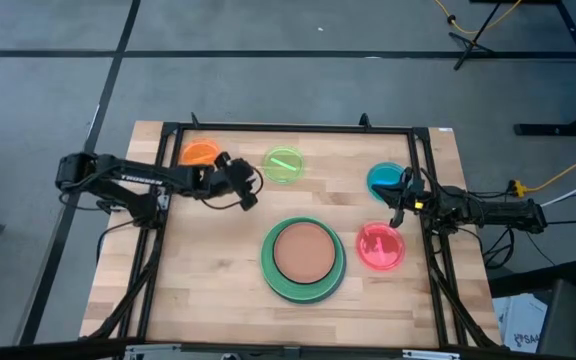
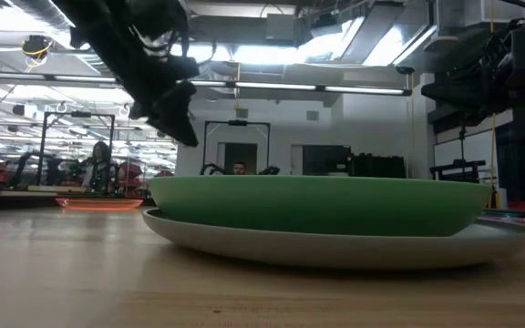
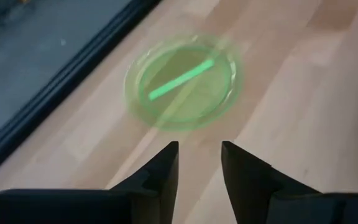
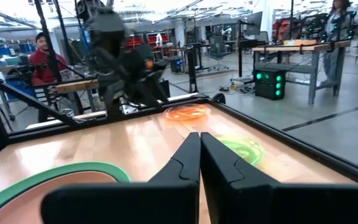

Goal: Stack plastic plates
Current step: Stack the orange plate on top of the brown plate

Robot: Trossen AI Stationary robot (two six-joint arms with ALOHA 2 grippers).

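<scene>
A stack sits mid-table: a brown plate (image 1: 303,250) on a light green plate (image 1: 271,268), which rests on a grey plate (image 2: 335,248). Four small plates lie singly on the wood: orange (image 1: 200,153), lime (image 1: 284,165), blue (image 1: 384,180) and pink-red (image 1: 380,246). My left gripper (image 3: 199,149) is open and hovers just short of the lime plate (image 3: 182,84), pointing at it. My right gripper (image 4: 199,140) is shut and sits between the blue and pink-red plates (image 1: 398,200), empty.
A black frame (image 1: 288,128) runs round the tabletop, close behind the orange and lime plates. Bare wood lies on the left half (image 1: 208,270) and along the near edge. People (image 4: 42,59) and lab benches show in the room beyond the table.
</scene>
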